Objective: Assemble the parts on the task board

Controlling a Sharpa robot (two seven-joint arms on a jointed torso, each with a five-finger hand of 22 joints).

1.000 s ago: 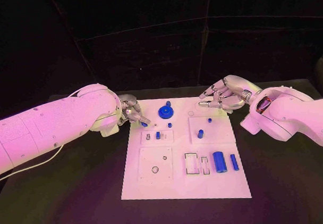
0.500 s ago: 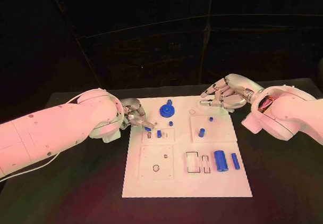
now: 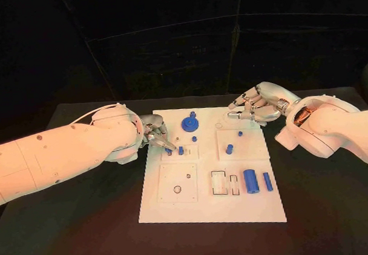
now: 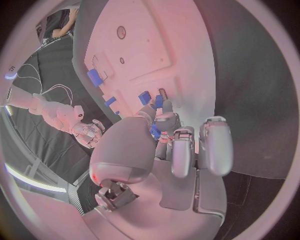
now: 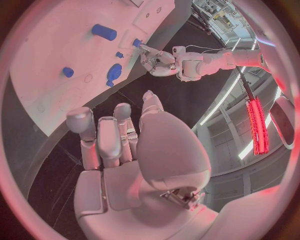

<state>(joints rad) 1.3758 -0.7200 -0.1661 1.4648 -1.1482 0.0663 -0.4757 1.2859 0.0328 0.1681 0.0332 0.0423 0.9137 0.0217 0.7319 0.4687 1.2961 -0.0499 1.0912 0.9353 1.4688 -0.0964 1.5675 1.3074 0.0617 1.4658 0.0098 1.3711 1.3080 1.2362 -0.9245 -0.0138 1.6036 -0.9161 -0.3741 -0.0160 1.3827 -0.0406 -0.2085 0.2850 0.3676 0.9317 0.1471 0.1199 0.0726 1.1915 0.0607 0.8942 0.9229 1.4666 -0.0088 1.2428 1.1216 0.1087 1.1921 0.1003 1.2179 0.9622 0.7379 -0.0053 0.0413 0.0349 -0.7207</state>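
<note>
Head view: left hand (image 3: 156, 132) fingers pinch blue part (image 3: 168, 149) over task board (image 3: 212, 213); right hand (image 3: 257, 109) fingers curled, empty.

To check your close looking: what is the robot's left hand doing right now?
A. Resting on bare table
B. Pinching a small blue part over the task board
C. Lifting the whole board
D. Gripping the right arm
B: the left hand pinches a small blue part in its fingertips above the task board.

A robotics lab or test cell: a black table (image 3: 89, 234) stands before dark curtained walls (image 3: 176, 49), with a white task board (image 3: 211, 210) laid on it. The right wrist view catches long ceiling light strips (image 5: 257, 125) and equipment racks (image 5: 219, 15) beyond.
</note>
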